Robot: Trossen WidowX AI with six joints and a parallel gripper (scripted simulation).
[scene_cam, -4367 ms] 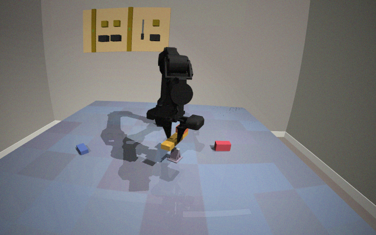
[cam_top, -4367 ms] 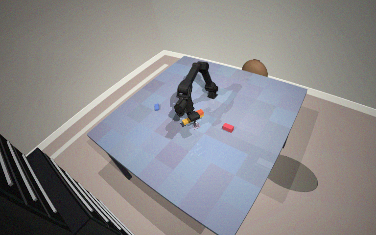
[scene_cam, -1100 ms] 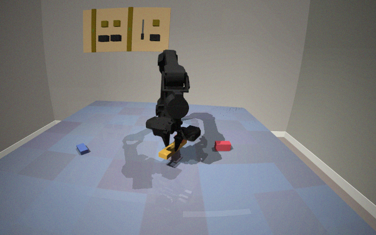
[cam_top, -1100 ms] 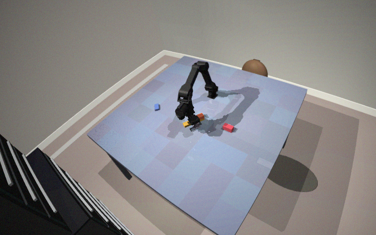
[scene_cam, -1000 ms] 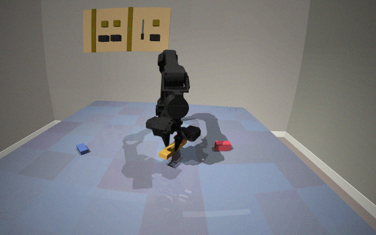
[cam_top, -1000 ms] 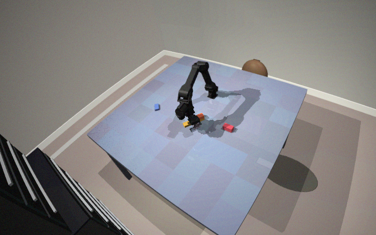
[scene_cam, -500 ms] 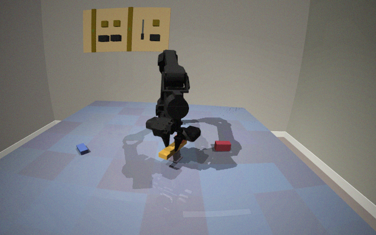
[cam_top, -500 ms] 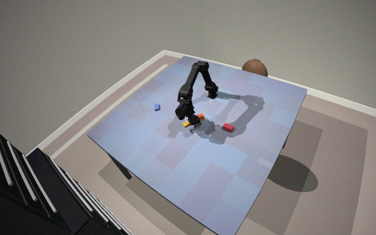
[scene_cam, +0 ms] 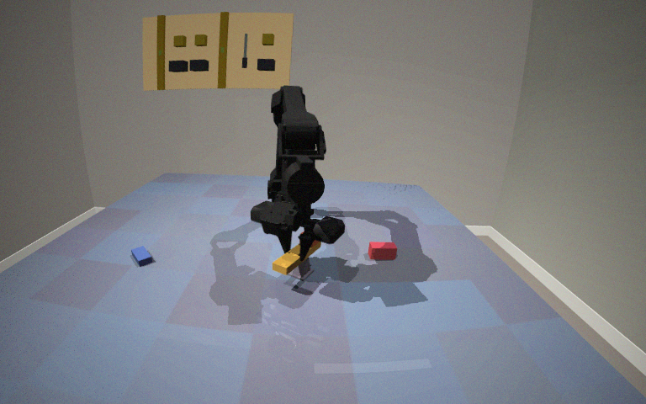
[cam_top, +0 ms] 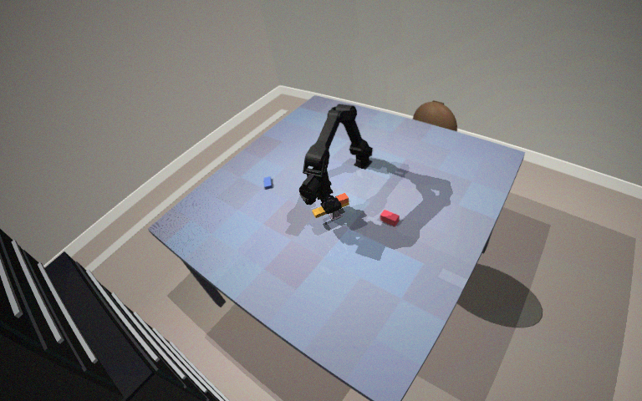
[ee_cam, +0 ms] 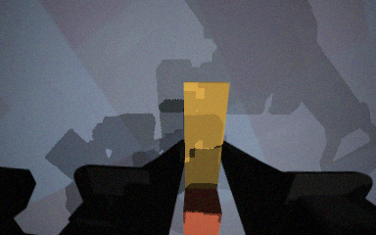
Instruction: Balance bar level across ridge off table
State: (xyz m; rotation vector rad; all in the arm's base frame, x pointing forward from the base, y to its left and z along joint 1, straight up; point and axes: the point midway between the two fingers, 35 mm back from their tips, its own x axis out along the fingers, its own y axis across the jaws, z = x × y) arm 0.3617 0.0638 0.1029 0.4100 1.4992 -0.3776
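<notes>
The yellow bar (cam_top: 318,212) (scene_cam: 285,263) (ee_cam: 206,108) has an orange block (cam_top: 342,198) (ee_cam: 202,222) on top at its end nearer the arm's base. My gripper (scene_cam: 295,254) (ee_cam: 202,144) points down and is shut on the bar, one finger on each long side, between the free yellow end and the orange block. The bar looks about level and above the table. A small, dull pinkish ridge (scene_cam: 304,269) shows partly below the bar and beside the right finger in the exterior view. Most of it is hidden, and I cannot tell whether bar and ridge touch. The wrist view does not show the ridge.
A red block (cam_top: 389,217) (scene_cam: 382,251) lies on the table (cam_top: 303,326) (scene_cam: 190,362), right of the gripper in the top and exterior views. A small blue block (cam_top: 267,182) (scene_cam: 141,255) lies to the left. The arm's shadows fall around the bar.
</notes>
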